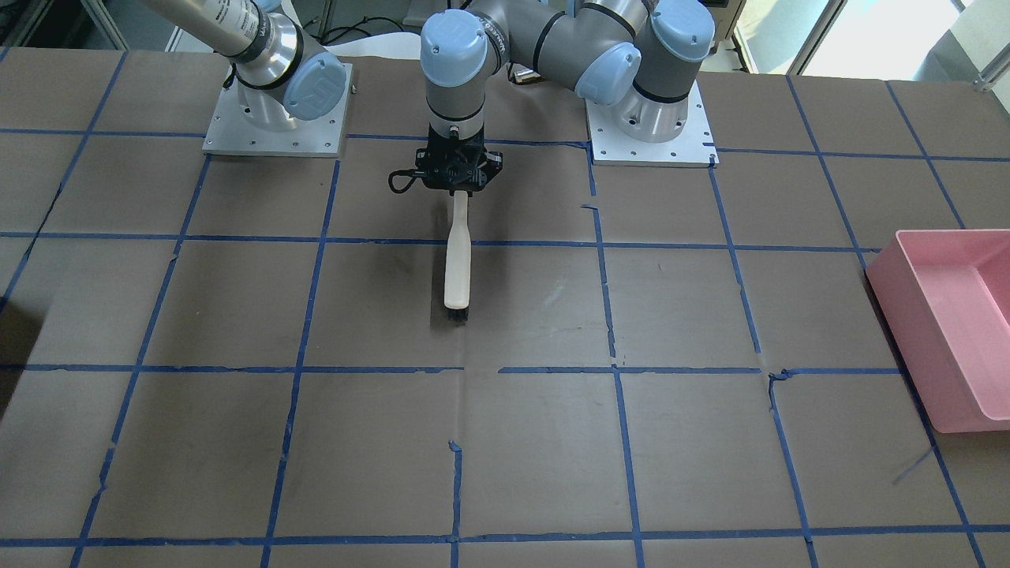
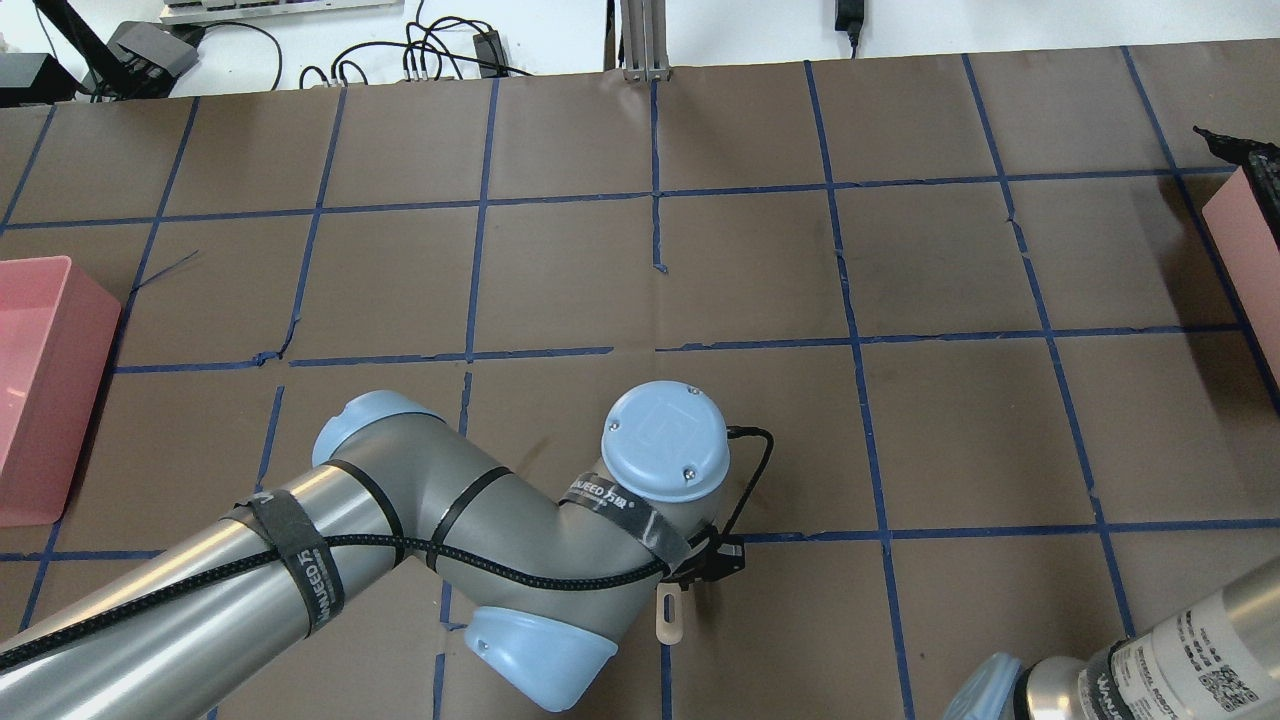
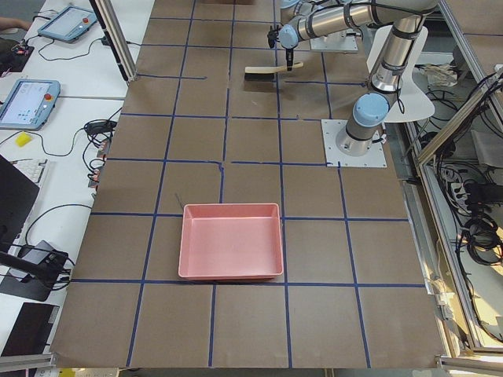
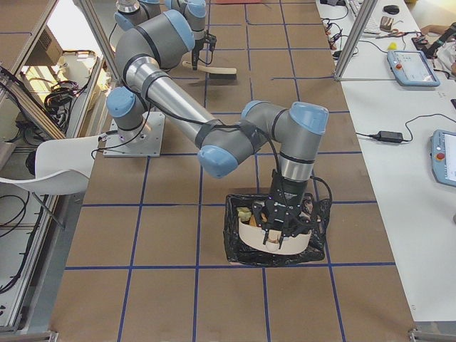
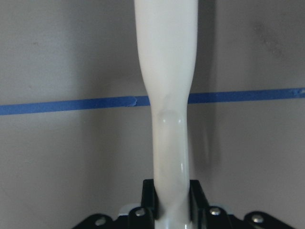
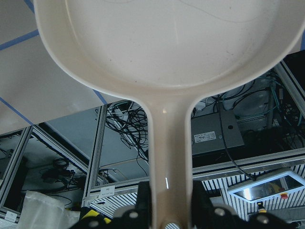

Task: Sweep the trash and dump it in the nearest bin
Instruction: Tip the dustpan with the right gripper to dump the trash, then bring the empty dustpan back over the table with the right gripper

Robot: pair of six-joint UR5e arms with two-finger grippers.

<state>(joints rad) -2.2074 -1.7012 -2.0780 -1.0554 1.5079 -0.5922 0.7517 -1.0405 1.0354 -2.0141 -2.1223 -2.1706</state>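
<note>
Front view: the left gripper point(image 1: 456, 185) is clamping a cream plastic hand brush point(image 1: 457, 268), bristles pointing toward 6 o'clock. Right-side view: toward 6 o'clock, the right gripper point(image 4: 278, 228) is gripping a cream plastic dustpan point(image 4: 249, 231) over a black bag-lined bin point(image 4: 235, 249), where pale yellow-green trash point(image 4: 244, 212) is lying. Right wrist view: fingers point(image 6: 143, 202) are pinching the dustpan's handle.

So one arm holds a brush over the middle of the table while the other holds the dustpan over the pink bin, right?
Not quite. The dustpan in the right gripper hangs over the black-lined bin, not the pink bin, which stands at the table's other end. The exterior right view shows this. The left gripper does hold the brush over the middle of the table.
</note>
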